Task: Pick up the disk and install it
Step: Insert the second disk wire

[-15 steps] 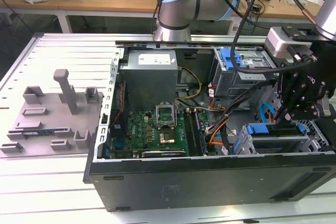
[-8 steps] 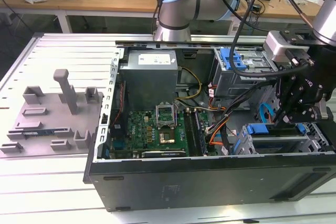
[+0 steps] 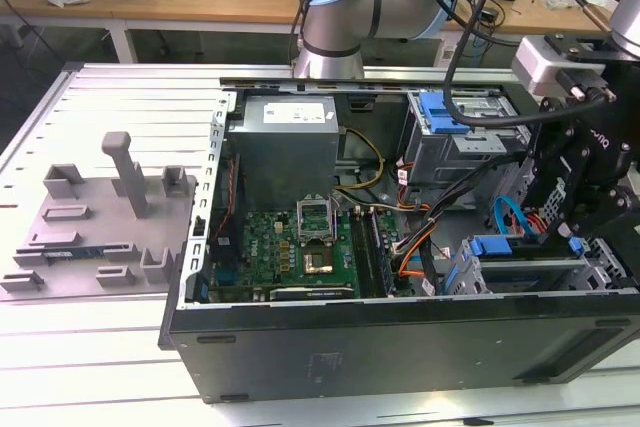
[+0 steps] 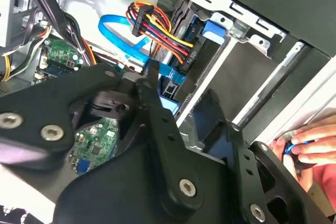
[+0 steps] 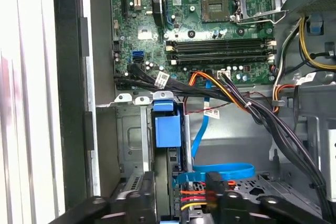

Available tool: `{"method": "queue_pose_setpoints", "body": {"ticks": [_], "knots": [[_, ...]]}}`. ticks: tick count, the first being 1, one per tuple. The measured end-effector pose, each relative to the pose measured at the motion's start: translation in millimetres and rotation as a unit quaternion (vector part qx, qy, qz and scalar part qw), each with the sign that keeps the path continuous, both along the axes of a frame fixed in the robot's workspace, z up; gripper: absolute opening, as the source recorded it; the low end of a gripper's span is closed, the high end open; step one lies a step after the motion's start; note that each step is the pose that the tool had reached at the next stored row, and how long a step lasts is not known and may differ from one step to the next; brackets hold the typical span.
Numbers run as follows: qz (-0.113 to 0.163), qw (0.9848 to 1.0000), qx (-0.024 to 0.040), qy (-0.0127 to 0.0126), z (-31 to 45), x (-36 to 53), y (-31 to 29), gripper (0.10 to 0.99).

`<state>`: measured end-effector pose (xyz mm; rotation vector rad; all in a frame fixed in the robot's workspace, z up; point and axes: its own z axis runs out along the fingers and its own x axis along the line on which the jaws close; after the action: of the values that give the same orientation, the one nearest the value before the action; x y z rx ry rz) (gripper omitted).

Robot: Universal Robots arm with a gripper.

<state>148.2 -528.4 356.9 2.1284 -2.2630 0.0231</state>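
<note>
Finding: the disk (image 3: 520,269) sits on edge in the drive cage (image 3: 600,257) at the front corner of the open computer case (image 3: 400,347), on the exterior view's right. Its blue carrier frame stands up above the cage. The pincer (image 3: 556,232) is lowered into that same corner, directly over the disk. The pincer is part open, but you cannot tell from any view whether it has hold of the disk.

In the first wrist view the disk (image 5: 168,129) stands between the cage walls. A blue data cable (image 5: 220,171) loops just beside it, and the bundle of black and coloured wires (image 5: 236,98) crosses close above.

Judgement: the step in hand looks like seating the disk in the cage.

Recommendations:
- Press straight along the cage rails. A tilted carrier is likely to bind against the sheet metal.
- Bear on the carrier frame rather than the drive's cabled end, where the power connector (image 4: 157,30) and blue cable crowd the slot.
- See that no cable is trapped between disk and cage.
- Use modest force, since the frame is plastic and may flex.

Hazard: in the second wrist view a person's hands hold a small object out beyond the case, away from the pincer. You should keep them clear of the arm.
</note>
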Motion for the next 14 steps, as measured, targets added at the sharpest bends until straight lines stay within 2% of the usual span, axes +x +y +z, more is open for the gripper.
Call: {"method": "queue_pose_setpoints", "body": {"ticks": [1,14], "knots": [[0.000,1.0000,0.0001,0.0000,0.0,0.0,0.0,0.541],[0.000,1.0000,-0.0001,0.0000,0.8,0.0,0.0,0.525]]}}
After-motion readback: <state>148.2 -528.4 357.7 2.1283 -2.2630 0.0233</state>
